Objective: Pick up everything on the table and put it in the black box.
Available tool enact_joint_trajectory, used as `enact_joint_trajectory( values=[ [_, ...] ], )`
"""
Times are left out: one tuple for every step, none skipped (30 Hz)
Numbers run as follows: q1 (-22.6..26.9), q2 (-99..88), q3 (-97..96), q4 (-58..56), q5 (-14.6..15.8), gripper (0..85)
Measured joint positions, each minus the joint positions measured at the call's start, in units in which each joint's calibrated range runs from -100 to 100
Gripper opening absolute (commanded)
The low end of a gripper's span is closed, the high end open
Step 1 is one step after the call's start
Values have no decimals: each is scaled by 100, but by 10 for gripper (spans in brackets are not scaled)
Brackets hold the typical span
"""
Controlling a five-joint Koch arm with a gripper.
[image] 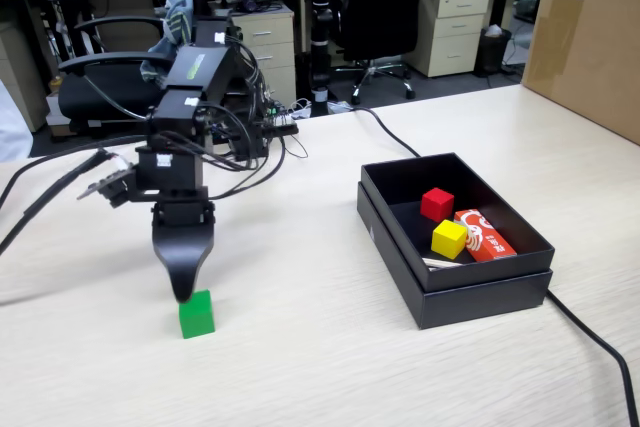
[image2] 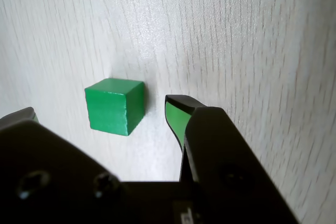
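Observation:
The green cube [image: 196, 315] [image2: 113, 106] rests on the beige table [image: 320, 367], at the front left in the fixed view. My gripper [image: 183, 287] [image2: 100, 107] hangs just above it, pointing down. In the wrist view the jaws stand open, one on each side of the cube, with a gap between each and the cube. The black box [image: 400, 247] sits to the right in the fixed view, well apart from the cube.
Inside the black box lie a red cube [image: 436, 204], a yellow cube [image: 449, 238] and an orange-red packet [image: 485, 235]. A big brown cardboard box [image: 590, 37] stands at the far right. A black cable [image: 600, 347] runs past the box's right side.

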Motion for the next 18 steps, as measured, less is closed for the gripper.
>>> enact_joint_trajectory(
  values=[
    [0,78,73,0,0,475],
    [0,155,137,0,0,475],
    [5,207,183,0,0,475],
    [10,259,201,0,0,475],
    [20,324,228,0,0,475],
    [39,427,228,0,0,475],
    [49,479,228,0,0,473],
    [49,479,228,0,0,472],
    [59,544,237,0,0,468],
    [68,595,292,0,-5,452],
    [78,725,529,-93,0,435],
    [78,803,694,-155,0,434],
    [78,816,721,-170,0,434],
    [78,880,867,-217,0,434],
    [78,932,904,-240,0,431],
    [83,997,913,-248,0,418],
    [83,1036,904,-248,0,398],
    [83,1074,904,-248,0,396]
  ],
)
